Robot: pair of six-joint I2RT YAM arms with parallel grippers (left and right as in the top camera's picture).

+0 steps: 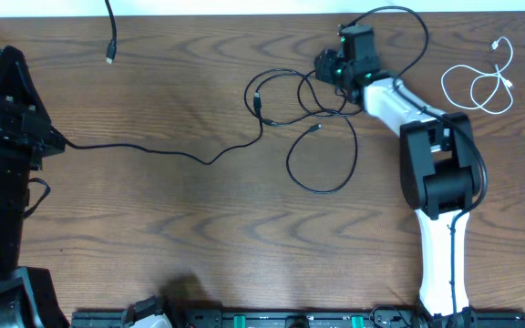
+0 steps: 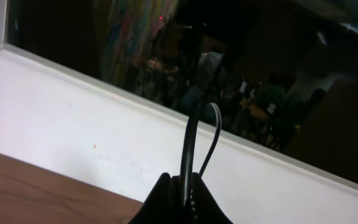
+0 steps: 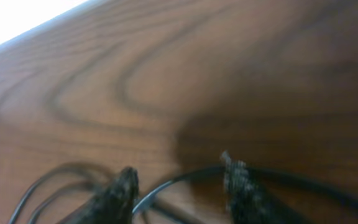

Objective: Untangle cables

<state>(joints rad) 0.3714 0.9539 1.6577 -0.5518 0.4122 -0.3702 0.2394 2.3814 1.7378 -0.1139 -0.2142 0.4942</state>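
Note:
Several black cables lie looped over one another on the wooden table, right of centre. My right gripper sits at the top edge of that tangle. In the right wrist view it is open just above the wood, with a black cable running across the gap between its fingertips. My left gripper is shut on a black cable that rises from its jaws and loops back down, pointing towards the back wall. A short white cable lies coiled alone at the far right.
A long black cable runs from the left arm across the table to the tangle. The plug end of the cable in my left gripper hangs at upper left. The right arm's white body stands at right.

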